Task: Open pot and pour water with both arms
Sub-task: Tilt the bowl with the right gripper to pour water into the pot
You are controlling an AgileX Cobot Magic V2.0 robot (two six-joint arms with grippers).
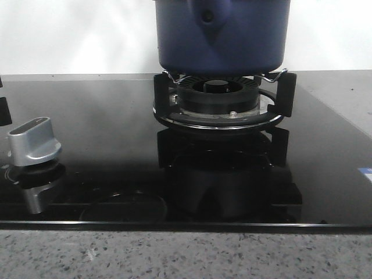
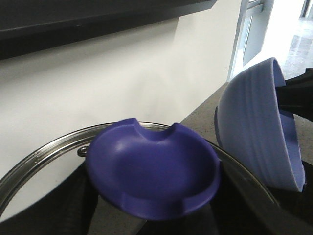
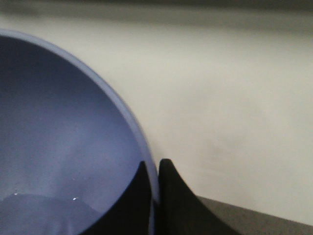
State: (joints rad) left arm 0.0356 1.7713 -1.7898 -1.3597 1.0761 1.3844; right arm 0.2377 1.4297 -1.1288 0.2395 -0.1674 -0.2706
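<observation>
At lower centre of the right wrist view, the right gripper (image 3: 155,196) pinches the rim of a blue bowl (image 3: 63,147) holding water; the left gripper (image 2: 151,215) appears clamped around the lid knob (image 2: 154,171). Upper centre in front view, the pot (image 1: 222,35), smooth navy, sits on the burner grate (image 1: 224,102); likely heavy and slick, best gripped at its riveted mount.

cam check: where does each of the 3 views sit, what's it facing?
Front: low at the counter edge, facing forward at the pot on the burner grate; no arm shows.
Left wrist: above the glass lid, its blue knob close; fingers unclear.
Right wrist: fingers pinching the bowl rim.
Shared: the bowl.
</observation>
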